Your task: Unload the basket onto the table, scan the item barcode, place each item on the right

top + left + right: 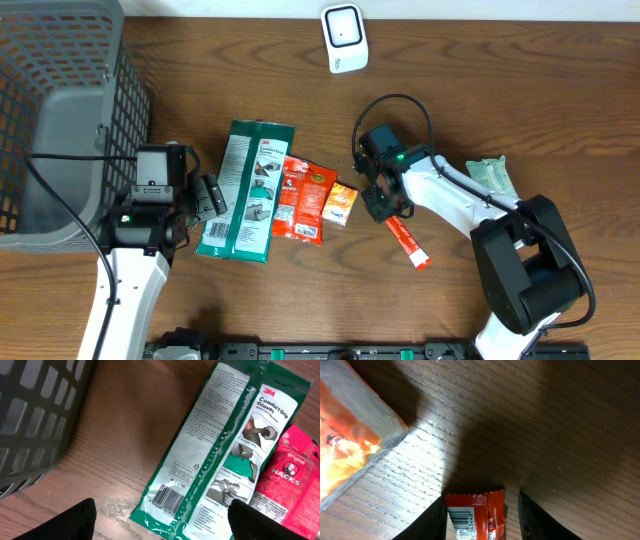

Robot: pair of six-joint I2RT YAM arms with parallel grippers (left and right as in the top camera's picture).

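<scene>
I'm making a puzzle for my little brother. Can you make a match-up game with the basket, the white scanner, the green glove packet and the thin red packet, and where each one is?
Things:
1. basket
2. white scanner
3. green glove packet
4. thin red packet

Places:
A. one end under the right gripper
B. far left of the overhead view
C. top middle of the overhead view
D. right beside the red Hacks bag

Right pairs: 1-B, 2-C, 3-D, 4-A
</scene>
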